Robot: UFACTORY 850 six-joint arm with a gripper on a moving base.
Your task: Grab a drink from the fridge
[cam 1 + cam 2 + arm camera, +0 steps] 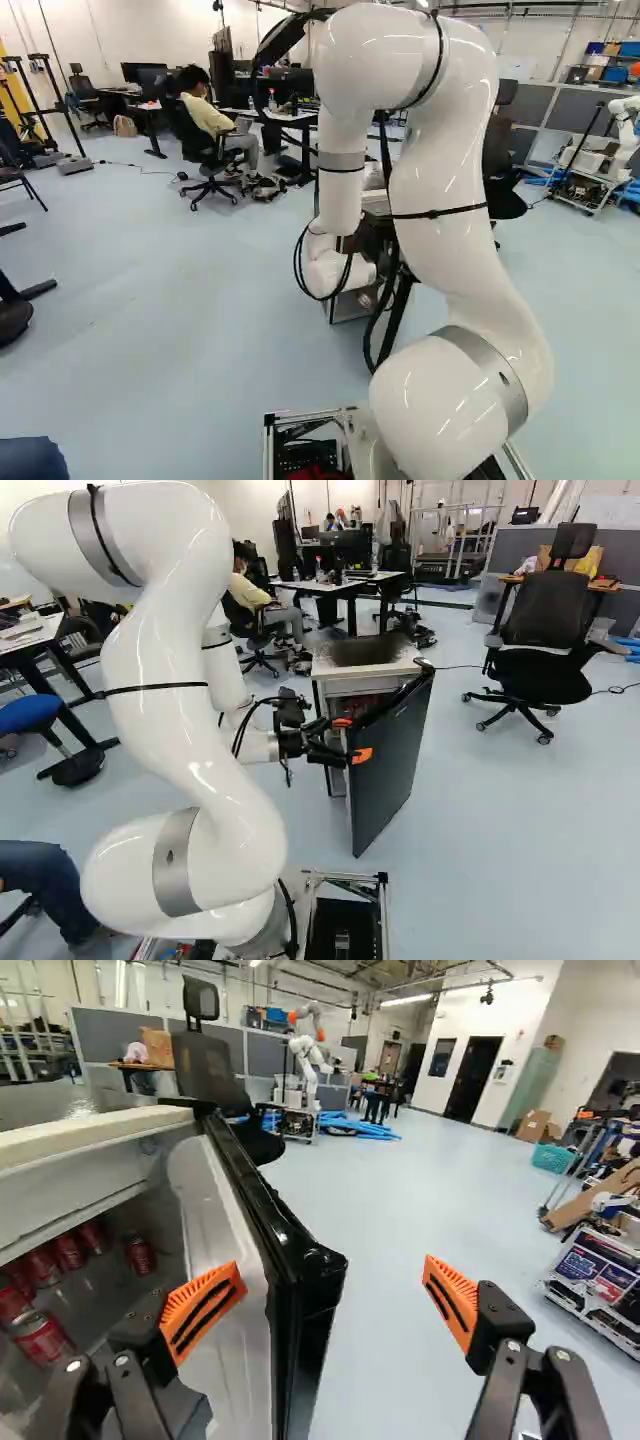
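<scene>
Robotics lab: desks [312,585], another robot [304,1048].

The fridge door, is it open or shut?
Open: the fridge door stands swung out from the cabinet, and red cans show inside.

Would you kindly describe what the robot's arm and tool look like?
The arm is glossy white and rounded, with grey joint bands, black straps and cables. The tool is black, its two fingers carrying ribbed orange pads with dark slots.
</scene>
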